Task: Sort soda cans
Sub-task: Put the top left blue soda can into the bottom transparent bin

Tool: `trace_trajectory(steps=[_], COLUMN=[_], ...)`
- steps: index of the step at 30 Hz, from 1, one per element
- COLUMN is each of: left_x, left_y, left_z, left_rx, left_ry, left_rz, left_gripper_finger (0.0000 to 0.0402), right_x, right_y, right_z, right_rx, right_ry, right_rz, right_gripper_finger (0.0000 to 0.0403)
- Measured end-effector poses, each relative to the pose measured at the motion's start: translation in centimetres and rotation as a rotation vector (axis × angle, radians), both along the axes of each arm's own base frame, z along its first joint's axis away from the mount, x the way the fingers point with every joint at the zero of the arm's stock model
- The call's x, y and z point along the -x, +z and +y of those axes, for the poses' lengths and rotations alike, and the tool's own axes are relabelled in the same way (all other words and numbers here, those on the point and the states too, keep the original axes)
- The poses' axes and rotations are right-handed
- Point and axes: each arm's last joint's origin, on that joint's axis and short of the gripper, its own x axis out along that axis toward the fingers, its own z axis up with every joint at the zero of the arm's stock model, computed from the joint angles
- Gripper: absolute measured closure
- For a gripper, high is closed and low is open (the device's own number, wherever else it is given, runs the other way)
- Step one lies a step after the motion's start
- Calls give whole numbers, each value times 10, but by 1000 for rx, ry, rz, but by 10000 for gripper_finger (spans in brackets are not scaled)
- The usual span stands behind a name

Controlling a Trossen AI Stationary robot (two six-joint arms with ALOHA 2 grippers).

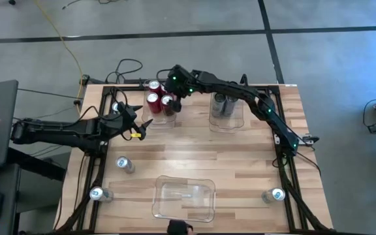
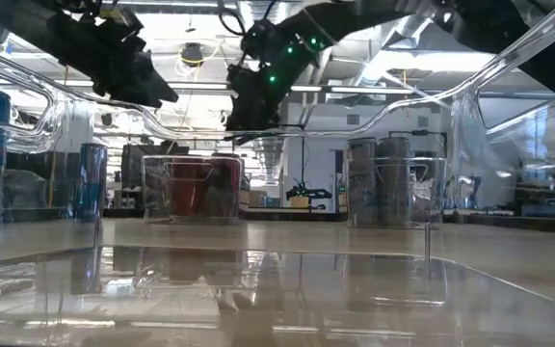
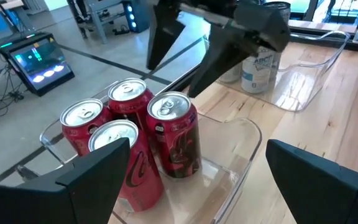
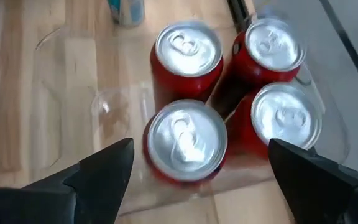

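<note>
Four red soda cans (image 1: 156, 99) stand upright in a clear bin (image 3: 241, 134) at the table's far side, left of centre. They also show in the right wrist view (image 4: 188, 140). My right gripper (image 1: 175, 88) hangs open just above them (image 4: 201, 152), touching nothing. My left gripper (image 1: 142, 125) is open and empty, on the near-left side of that bin and pointing at it (image 3: 197, 165). Dark grey cans (image 1: 224, 104) stand in a second clear bin to the right. Silver-white cans with blue marks (image 1: 124, 163) stand loose on the table.
An empty clear bin (image 1: 183, 198) sits at the near edge, centre. Loose silver-white cans stand at near left (image 1: 98, 193), near right (image 1: 274, 194) and far left (image 1: 116, 106). Bare wood lies across the table's middle.
</note>
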Motion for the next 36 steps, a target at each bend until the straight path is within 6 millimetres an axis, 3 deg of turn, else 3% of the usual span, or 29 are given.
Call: trace_trajectory(steps=[6, 12, 19, 25, 30, 36], left_x=[8, 34, 51, 49, 57, 63], left_y=[6, 23, 27, 23, 16, 16], left_z=[-6, -16, -26, -33, -29, -21], left_rx=[-10, 29, 77, 114, 130, 20], left_ry=[-39, -96, -180, -211, -18, 228], left_rz=[-3, -97, -165, -155, -154, -171], left_gripper_finger=[29, 29, 29, 29, 29, 29], right_x=[15, 40, 87, 130, 159, 191], right_y=[30, 63, 86, 77, 50, 25], right_z=[24, 51, 86, 131, 186, 241], right_rx=[-14, -36, -66, -128, -208, -173], right_ry=[3, 14, 7, 25, 76, 63], right_rz=[35, 15, -72, -205, -297, -376], right_gripper_finger=[17, 17, 17, 17, 17, 17])
